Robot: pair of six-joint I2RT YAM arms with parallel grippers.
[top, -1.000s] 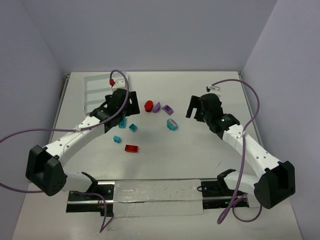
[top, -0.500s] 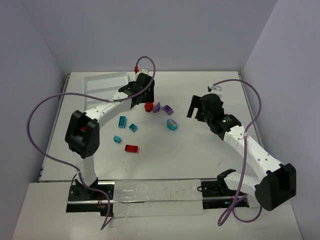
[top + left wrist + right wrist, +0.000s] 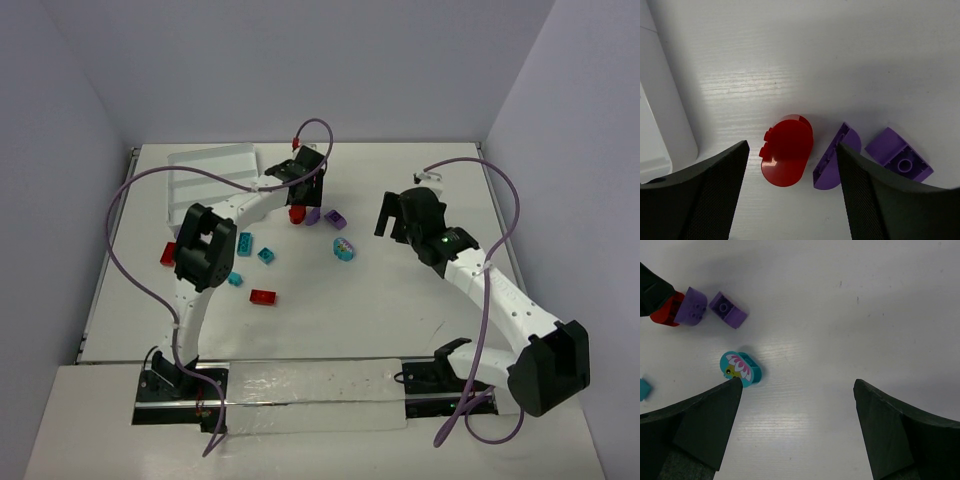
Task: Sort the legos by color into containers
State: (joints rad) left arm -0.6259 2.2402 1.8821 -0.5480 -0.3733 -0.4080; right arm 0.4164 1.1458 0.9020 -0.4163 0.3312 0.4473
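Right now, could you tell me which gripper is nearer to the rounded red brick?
Left. The left gripper hangs directly over the red brick, jaws open on either side without touching it. The right gripper is open farther to the right, past the purple bricks.

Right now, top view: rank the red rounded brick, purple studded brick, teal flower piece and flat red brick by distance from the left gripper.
From the left gripper:
1. red rounded brick: directly under it, between the open jaws.
2. purple studded brick: off to the right.
3. teal flower piece: right, and closer to the bases.
4. flat red brick: closest to the bases, slightly left.
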